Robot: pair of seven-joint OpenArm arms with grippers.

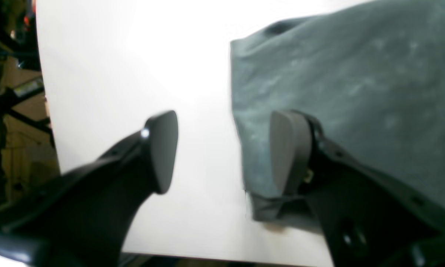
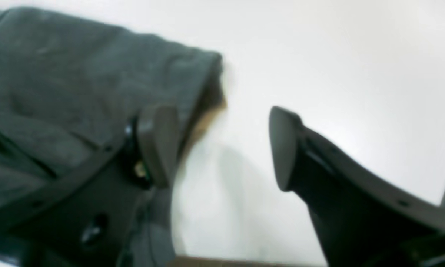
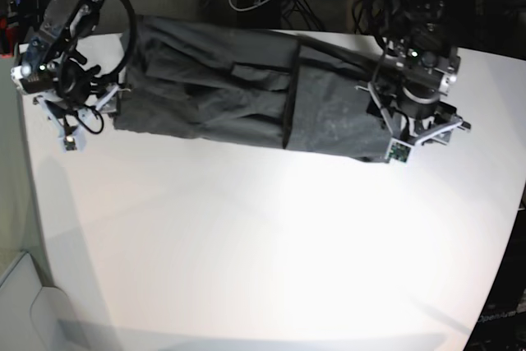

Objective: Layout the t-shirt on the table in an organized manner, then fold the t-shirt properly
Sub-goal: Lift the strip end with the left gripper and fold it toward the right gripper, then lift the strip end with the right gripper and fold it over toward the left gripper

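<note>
Lying across the far half of the table point(image 3: 263, 244), the t-shirt point(image 3: 238, 88) forms a long, narrow band that runs from the left side of the base view to the right. Its folds and creases run along the band's length, and one crosswise edge sits right of the band's middle.

At the left end of the band in the base view, the right gripper point(image 3: 80, 114) stands over the end of the cloth. In the right wrist view, the right gripper point(image 2: 222, 144) has its jaws spread wide with nothing between them. One finger point(image 2: 159, 142) overlaps the t-shirt point(image 2: 77, 81) at its edge; the other finger point(image 2: 283, 148) is over bare table point(image 2: 337, 55). Whether the first finger touches the cloth cannot be told; the view is blurred.

At the right end of the band in the base view, the left gripper point(image 3: 415, 137) stands at the end of the cloth. In the left wrist view, the left gripper point(image 1: 224, 152) also has its jaws apart and holds nothing. One finger point(image 1: 165, 150) is over bare table point(image 1: 133, 74); the other finger point(image 1: 285, 148) overlaps the t-shirt point(image 1: 348, 81) just inside its edge. The corner of the cloth beneath this finger is turned under on itself.
</note>
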